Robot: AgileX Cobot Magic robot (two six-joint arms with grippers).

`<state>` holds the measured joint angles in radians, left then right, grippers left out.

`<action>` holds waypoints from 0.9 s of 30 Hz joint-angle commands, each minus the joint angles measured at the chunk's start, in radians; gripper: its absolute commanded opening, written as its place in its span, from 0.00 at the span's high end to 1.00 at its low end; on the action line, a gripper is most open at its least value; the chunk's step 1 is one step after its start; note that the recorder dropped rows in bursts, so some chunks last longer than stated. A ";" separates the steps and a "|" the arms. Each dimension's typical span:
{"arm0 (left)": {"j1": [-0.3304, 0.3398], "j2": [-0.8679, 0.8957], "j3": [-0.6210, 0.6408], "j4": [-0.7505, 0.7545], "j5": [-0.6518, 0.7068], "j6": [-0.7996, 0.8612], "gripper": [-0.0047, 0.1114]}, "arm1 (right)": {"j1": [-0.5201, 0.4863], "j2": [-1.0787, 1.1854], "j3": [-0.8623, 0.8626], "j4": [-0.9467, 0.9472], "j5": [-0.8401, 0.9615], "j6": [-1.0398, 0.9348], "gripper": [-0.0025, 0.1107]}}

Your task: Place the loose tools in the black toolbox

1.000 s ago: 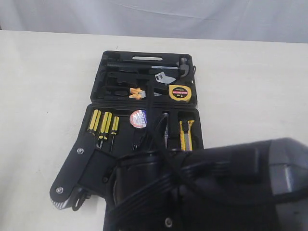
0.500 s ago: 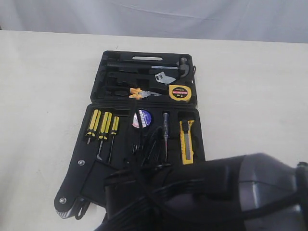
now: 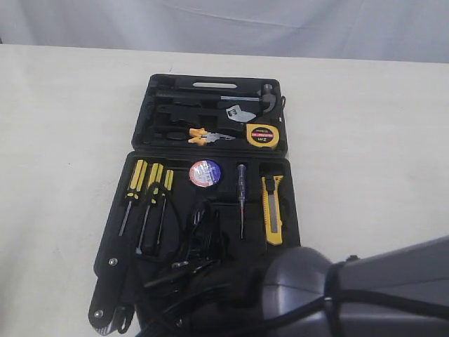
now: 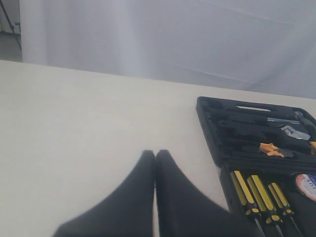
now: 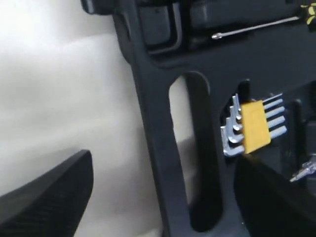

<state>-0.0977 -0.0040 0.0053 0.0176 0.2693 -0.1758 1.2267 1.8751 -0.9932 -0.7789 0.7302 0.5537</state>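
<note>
Four loose tools (tape roll [image 3: 205, 173], utility knife [image 3: 273, 209], tape measure [image 3: 262, 135], pliers [image 3: 203, 135]) all lie inside the black toolbox [image 3: 168, 80], so the task looks finished; right gripper [image 5: 163, 163] open and empty, left gripper [image 4: 155, 154] closed.

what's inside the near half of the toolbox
Three screwdrivers, a tape roll, a thin tester pen, a utility knife and, in the right wrist view, a hex key set. The robot arm covers the toolbox near edge.
</note>
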 commanded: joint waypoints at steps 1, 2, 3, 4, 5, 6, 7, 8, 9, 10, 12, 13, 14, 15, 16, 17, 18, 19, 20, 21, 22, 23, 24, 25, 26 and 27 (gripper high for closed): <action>-0.006 0.004 -0.005 0.003 0.001 0.000 0.96 | -0.025 0.038 0.001 -0.055 -0.019 0.008 0.33; -0.006 0.004 -0.005 0.003 0.001 0.000 0.96 | -0.027 0.047 0.001 -0.064 -0.024 0.008 0.33; -0.006 0.004 -0.005 0.003 0.001 0.000 0.96 | -0.030 0.055 0.001 -0.079 -0.026 0.010 0.33; -0.006 0.004 -0.005 0.003 0.001 0.000 0.96 | -0.032 0.063 0.001 -0.095 -0.029 0.009 0.33; -0.006 0.004 -0.005 0.003 0.001 0.000 0.96 | -0.036 0.069 0.001 -0.105 -0.034 0.009 0.33; -0.006 0.004 -0.005 0.003 0.001 0.000 0.96 | -0.036 0.075 0.001 -0.122 -0.036 0.010 0.36; -0.006 0.004 -0.005 0.003 0.001 0.000 0.96 | -0.039 0.082 0.001 -0.131 -0.036 0.010 0.40; -0.006 0.004 -0.005 0.003 0.001 0.000 0.96 | -0.039 0.084 0.001 -0.139 -0.036 0.010 0.45; -0.006 0.004 -0.005 0.003 0.001 0.000 0.96 | -0.039 0.087 0.001 -0.139 -0.036 0.010 0.50; -0.006 0.004 -0.005 0.003 0.001 0.000 0.96 | -0.039 0.091 0.001 -0.139 -0.036 0.010 0.54; -0.006 0.004 -0.005 0.003 0.001 0.000 0.96 | -0.039 0.093 0.001 -0.139 -0.034 0.010 0.62; -0.006 0.004 -0.005 0.003 0.001 0.000 0.96 | -0.039 0.093 0.001 -0.139 -0.034 0.010 0.68; -0.006 0.004 -0.005 0.003 0.001 0.000 0.96 | -0.039 0.093 0.001 -0.139 -0.033 0.010 0.75; -0.006 0.004 -0.005 0.003 0.001 0.000 0.96 | -0.039 0.092 0.001 -0.139 -0.026 0.010 0.83; -0.006 0.004 -0.005 0.003 0.001 0.000 0.96 | -0.039 0.089 0.001 -0.139 -0.014 0.010 0.90; -0.006 0.004 -0.005 0.003 0.001 0.000 0.96 | -0.039 0.082 0.001 -0.139 -0.004 0.008 0.99; -0.006 0.004 -0.005 0.003 0.001 0.000 0.96 | -0.039 0.073 0.001 -0.137 0.004 0.008 0.98; -0.006 0.004 -0.005 0.003 0.001 0.000 0.96 | -0.039 0.065 0.001 -0.137 0.011 0.008 0.98; -0.006 0.004 -0.005 0.003 0.001 0.000 0.96 | -0.039 0.050 0.001 -0.136 0.016 -0.003 0.98; -0.006 0.004 -0.005 0.003 0.001 0.000 0.96 | -0.039 0.033 0.001 -0.126 0.022 -0.022 0.98; -0.006 0.004 -0.005 0.003 0.001 0.000 0.96 | -0.039 0.017 0.001 -0.111 0.026 -0.040 0.98; -0.006 0.004 -0.005 0.003 0.001 0.000 0.96 | -0.039 -0.006 0.001 -0.090 0.031 -0.078 0.98; -0.006 0.004 -0.005 0.003 0.001 0.000 0.96 | -0.039 -0.031 0.001 -0.063 0.038 -0.127 0.98; -0.006 0.004 -0.005 0.003 0.001 0.000 0.96 | -0.039 -0.058 0.001 -0.037 0.045 -0.164 0.98; -0.006 0.004 -0.005 0.003 0.001 0.000 0.96 | -0.039 -0.087 0.001 -0.007 0.057 -0.200 0.98; -0.006 0.004 -0.005 0.003 0.001 0.000 0.96 | -0.039 -0.116 0.001 0.025 0.068 -0.232 0.98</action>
<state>-0.0977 -0.0040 0.0053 0.0176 0.2693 -0.1758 1.1913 1.8394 -0.9929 -0.8486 0.7455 0.4067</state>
